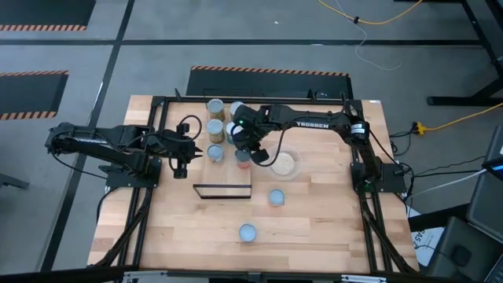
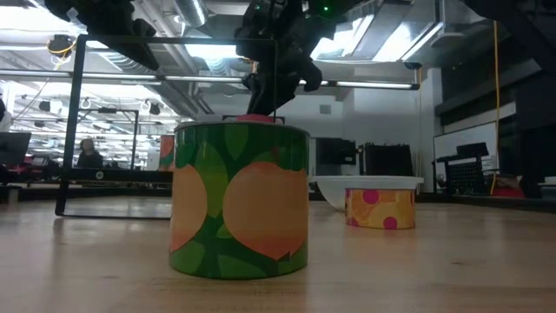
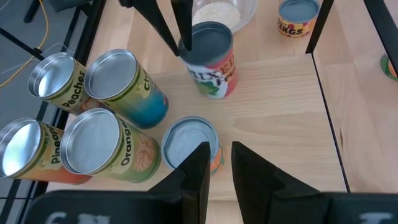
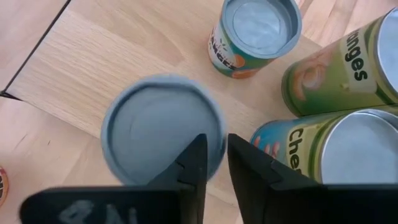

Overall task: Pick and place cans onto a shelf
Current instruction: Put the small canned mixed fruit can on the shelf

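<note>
Several cans stand on the light-wood shelf (image 1: 224, 171), which has a thin black frame (image 1: 222, 189) at its near end. Four tall silver-topped ones (image 3: 102, 93) are grouped together, with a short pale-blue-topped one (image 3: 189, 140) beside them. My right gripper (image 1: 246, 149) is over a red-labelled can with a pale-blue top (image 3: 211, 62), its fingers nearly together at the rim. My left gripper (image 3: 220, 149) hovers near the shelf's left side, fingers close together and touching nothing. Two more cans (image 1: 276, 197) (image 1: 247, 232) stand on the table. My right gripper comes from above, pointing down, and its two fingers (image 3: 182, 34) meet at the edge of the red-labelled can's top (image 3: 191, 45). The rim (image 4: 219, 134) lies in the narrow gap between them. The can stands upright. I cannot tell whether its bottom rests on the shelf.
A clear bowl with beige contents (image 1: 284, 163) sits just right of the shelf. In the low view a green-and-orange can (image 2: 239, 200) stands close in front and hides the held can's body. Bare tabletop lies toward the near edge.
</note>
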You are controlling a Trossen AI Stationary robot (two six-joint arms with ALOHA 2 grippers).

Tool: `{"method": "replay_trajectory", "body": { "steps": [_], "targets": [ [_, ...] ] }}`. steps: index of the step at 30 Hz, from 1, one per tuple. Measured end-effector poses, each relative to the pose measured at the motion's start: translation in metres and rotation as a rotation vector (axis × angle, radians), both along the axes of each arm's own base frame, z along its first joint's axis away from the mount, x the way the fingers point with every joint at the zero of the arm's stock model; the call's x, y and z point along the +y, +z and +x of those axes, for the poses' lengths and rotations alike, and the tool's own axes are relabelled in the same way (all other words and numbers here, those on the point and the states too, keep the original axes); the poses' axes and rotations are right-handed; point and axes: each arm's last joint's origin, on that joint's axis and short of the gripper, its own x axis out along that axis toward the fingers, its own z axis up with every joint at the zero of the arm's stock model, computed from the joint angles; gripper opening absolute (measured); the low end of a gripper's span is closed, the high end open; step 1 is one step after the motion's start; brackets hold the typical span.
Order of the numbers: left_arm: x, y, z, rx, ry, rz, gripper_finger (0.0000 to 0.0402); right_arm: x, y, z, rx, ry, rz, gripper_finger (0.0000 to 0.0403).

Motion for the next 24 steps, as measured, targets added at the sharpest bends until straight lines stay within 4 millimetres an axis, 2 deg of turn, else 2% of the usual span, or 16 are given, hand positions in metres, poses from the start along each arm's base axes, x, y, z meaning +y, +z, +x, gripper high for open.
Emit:
{"method": "replay_trajectory", "body": {
  "steps": [9, 14, 19, 24],
  "targets": [
    [0.000, 0.000, 0.000, 0.000, 0.000, 0.000, 0.0058, 0.000, 0.001, 0.002, -0.023, -0.001, -0.007, 0.0072],
    [0.000, 0.000, 0.000, 0.000, 0.000, 0.000, 0.0058, 0.003, 0.006, 0.001, -0.019, -0.027, -0.071, 0.0072],
    [0.000, 0.000, 0.000, 0.000, -0.001, 0.000, 0.0058, 0.016, 0.016, -0.005, -0.005, -0.030, -0.117, 0.0071],
    [0.000, 0.000, 0.000, 0.000, -0.005, -0.004, 0.0058, 0.030, 0.019, -0.007, 0.026, -0.130, -0.039, 0.0071]
  ]
}}
